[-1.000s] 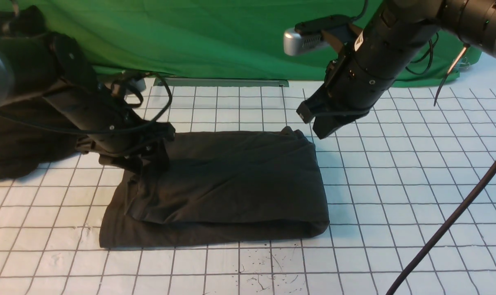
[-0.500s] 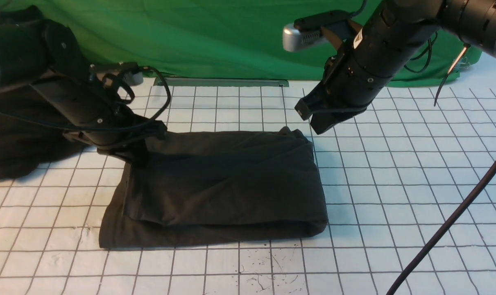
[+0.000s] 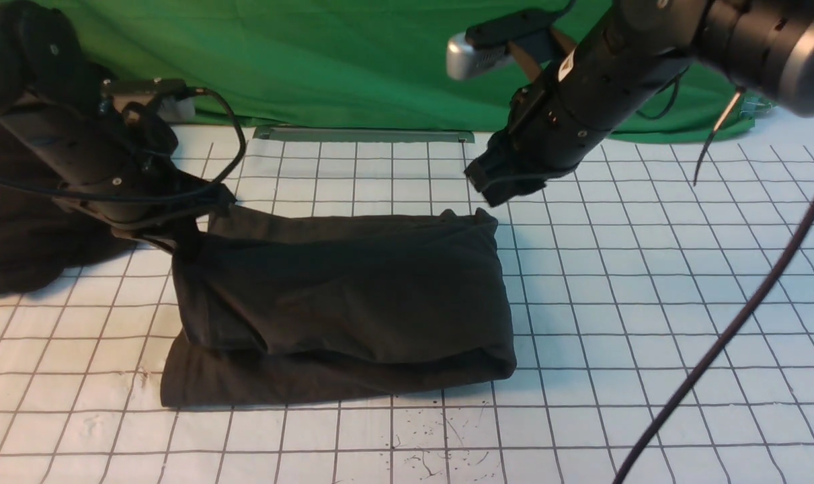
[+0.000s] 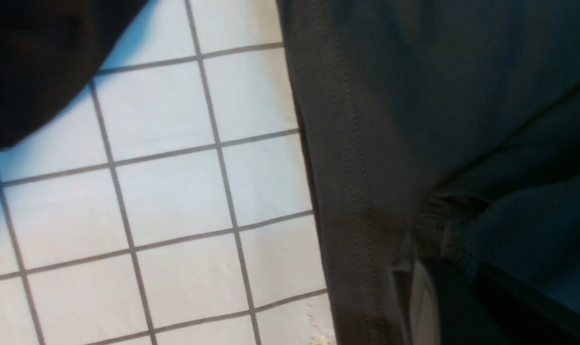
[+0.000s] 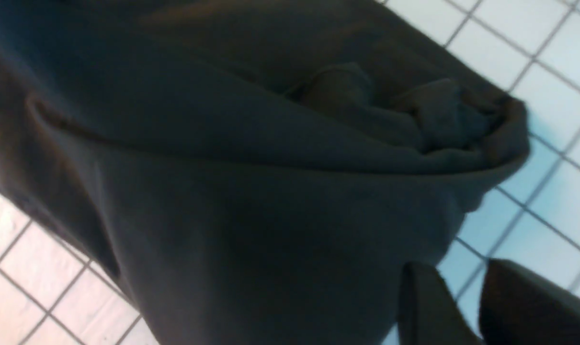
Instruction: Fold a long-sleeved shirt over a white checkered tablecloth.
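Left gripper (image 3: pixel 186 236) pinched left edge of long-sleeved shirt (image 3: pixel 346 289) on white checkered tablecloth (image 3: pixel 648 302); right gripper (image 3: pixel 491 193) hovered parted, empty.

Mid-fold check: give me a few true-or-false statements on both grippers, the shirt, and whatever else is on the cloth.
1. The left gripper is shut on the far left corner of the long-sleeved shirt. True.
2. The right gripper grips the shirt's far right corner. False: it hangs just above that corner, jaws apart, holding nothing.
3. The shirt lies spread flat with sleeves out. False: it is folded into a thick rectangle.
4. A dark garment heap lies on the white checkered tablecloth, left of the shirt. True.
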`<state>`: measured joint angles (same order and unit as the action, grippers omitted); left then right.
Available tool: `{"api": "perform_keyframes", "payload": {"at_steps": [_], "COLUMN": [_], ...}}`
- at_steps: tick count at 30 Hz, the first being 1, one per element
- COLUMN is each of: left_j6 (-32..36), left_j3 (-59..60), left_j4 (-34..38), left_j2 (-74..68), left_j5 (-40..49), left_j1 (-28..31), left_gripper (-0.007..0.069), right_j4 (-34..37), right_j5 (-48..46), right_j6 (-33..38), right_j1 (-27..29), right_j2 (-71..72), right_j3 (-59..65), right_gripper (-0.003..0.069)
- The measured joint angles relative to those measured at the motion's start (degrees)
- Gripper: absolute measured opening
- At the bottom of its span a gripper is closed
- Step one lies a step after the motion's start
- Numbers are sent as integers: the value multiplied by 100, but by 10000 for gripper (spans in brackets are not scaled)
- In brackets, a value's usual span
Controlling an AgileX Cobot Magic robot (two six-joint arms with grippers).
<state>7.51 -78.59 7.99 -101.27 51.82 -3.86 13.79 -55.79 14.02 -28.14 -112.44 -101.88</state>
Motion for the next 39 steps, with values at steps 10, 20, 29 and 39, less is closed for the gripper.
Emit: {"api": "perform_keyframes", "payload": {"at_steps": [10,20,29,39], "left_j6": [-25,-265,-62,9], "left_j3": [-35,-546,-45,468], "left_j4": [-24,220,782,998], "left_j2": [-102,146,152,152], "left_j5": [93,729,668,-51], "left_j1": [0,0,-366,-1092], "left_gripper": [349,540,321,0], "right_j4": [299,318,284,100], "right_j5": [678,1411,1146,1150], "right_j6": [642,1077,1558,1749], "right_j1": [0,0,0,0], "right_j2": [-466,-815,-977,-1165], "right_j3": [0,0,0,0], "right_gripper": [355,355,355,320]}}
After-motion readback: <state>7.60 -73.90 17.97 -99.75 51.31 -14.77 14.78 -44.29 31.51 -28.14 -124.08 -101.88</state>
